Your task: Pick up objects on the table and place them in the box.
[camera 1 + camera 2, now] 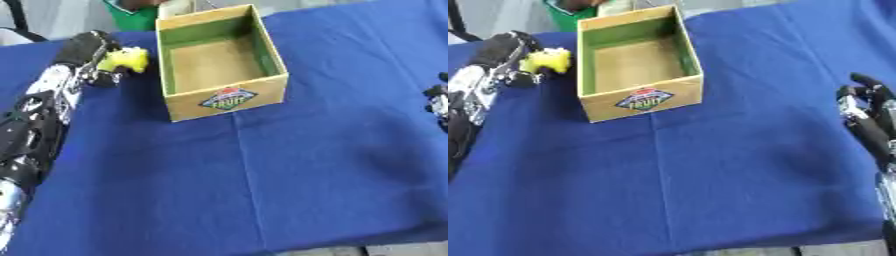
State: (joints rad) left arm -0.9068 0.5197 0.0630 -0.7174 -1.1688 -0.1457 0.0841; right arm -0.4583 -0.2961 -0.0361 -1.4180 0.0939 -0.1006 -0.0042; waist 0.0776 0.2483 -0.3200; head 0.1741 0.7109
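Left hand [92,50] fingers curl around a yellow object [125,59] beside the box [226,97]; the right eye view shows the right hand [866,117] fingers relaxed, holding nothing.

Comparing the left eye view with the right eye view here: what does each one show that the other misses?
Only the left eye view shows most of the left arm, running along the left edge down to the lower corner. Only the right eye view shows the right hand nearly whole, open with fingers up at the right edge; the left eye view catches just a sliver of it. Both share the left hand curled on a yellow object beside the open cardboard box, which looks empty, on the blue tablecloth.
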